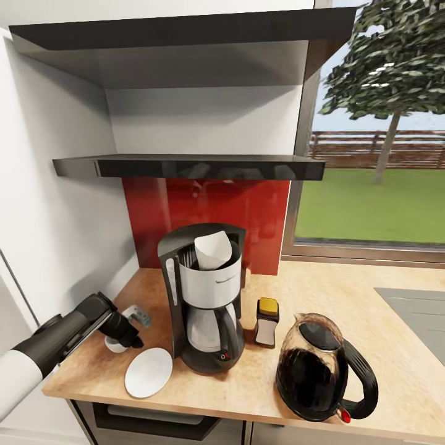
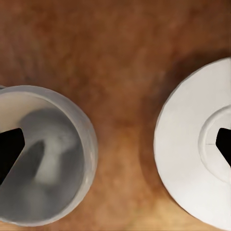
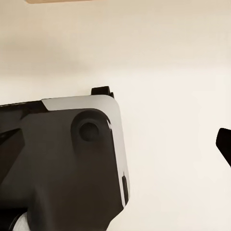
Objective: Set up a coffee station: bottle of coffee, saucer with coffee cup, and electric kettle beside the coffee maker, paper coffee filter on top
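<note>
Left hand point(image 1: 120, 334) hovers over the bench point(image 1: 383, 346), fingers apart, straddling the coffee cup's point(image 2: 41, 154) rim. Cup sits just beside the saucer point(image 1: 148, 372), toward the wall. Right hand's state: cannot tell.

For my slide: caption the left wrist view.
Left pincer above countertop, coffee cup beside saucer.
</note>
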{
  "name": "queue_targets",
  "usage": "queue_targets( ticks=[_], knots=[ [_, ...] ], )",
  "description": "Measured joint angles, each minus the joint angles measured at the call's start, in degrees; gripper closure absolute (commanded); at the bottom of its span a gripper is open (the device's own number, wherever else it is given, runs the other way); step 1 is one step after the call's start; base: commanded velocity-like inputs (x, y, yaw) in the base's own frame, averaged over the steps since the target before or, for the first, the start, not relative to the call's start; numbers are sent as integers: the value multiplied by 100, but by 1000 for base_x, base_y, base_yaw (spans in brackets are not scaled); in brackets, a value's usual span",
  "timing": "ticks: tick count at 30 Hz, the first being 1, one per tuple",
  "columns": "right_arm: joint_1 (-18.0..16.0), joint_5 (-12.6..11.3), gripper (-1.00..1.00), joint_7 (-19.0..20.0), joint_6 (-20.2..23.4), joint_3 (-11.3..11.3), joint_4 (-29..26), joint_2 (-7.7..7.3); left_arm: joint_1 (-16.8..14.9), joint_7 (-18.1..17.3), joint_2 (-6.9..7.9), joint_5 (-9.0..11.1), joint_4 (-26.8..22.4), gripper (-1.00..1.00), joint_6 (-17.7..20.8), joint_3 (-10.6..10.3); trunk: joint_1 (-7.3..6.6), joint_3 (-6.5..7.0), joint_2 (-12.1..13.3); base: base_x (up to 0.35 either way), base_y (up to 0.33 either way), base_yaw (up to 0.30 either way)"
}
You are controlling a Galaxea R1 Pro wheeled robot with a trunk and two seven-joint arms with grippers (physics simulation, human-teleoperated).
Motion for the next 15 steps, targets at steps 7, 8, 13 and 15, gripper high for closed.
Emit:
queue_targets(
  ticks=[7,8,13,15],
  knots=[
    [3,0,-100,0,0,0,0,3,137,1,6,-7,5,-100,-60,-2,0,0,0,0,0,0],
    [4,0,-100,0,0,0,0,3,147,2,6,-6,6,-100,-67,-2,0,0,0,0,0,0],
    [2,0,-100,0,0,0,0,3,215,7,14,-13,60,-100,-84,-1,0,0,0,0,0,0],
    [3,0,-100,0,0,0,0,3,233,10,12,-19,149,-100,-90,-2,0,0,0,0,0,0]
  ],
)
